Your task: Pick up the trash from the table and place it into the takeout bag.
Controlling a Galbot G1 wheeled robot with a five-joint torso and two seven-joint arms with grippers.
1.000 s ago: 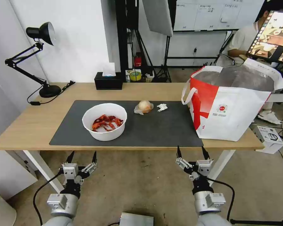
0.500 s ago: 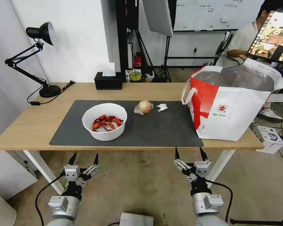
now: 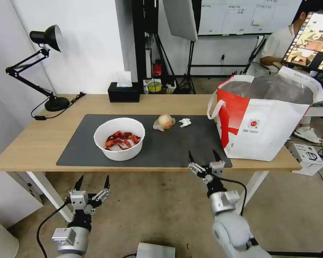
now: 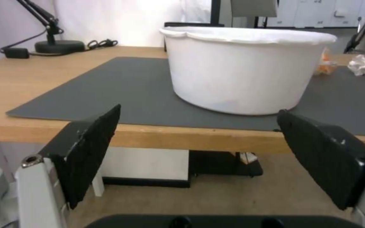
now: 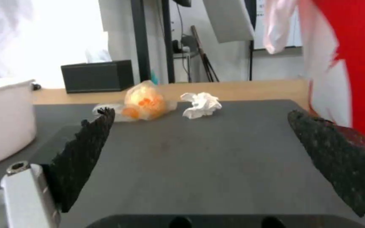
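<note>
While my left gripper (image 3: 92, 182) hangs below the near edge of the surface (image 3: 36, 139), spread wide and holding nothing, my right gripper (image 3: 204, 158) sits at that edge, its tips over the near rim of the dark mat (image 3: 176, 147), likewise spread wide and empty, touching nothing.

Items on the mat:
- White bowl (image 3: 119, 138) with red crayfish shells (image 3: 121, 139), on the left half; in the left wrist view it stands just past the edge, between my open fingers (image 4: 88, 148).
- Clear-wrapped yellowish ball (image 3: 164, 122), near the far edge, just beside the bowl's far right.
- Crumpled white tissue (image 3: 185, 122), close to the right of the ball, apart from it; in the right wrist view both lie ahead between my fingers (image 5: 83, 155), bare mat in between.

Right end of the surface: takeout bag (image 3: 265, 118), upright, mouth open, its red side close to my right gripper.

Far edge: black tissue box (image 3: 124, 92); desk lamp (image 3: 43, 64) at far left.
</note>
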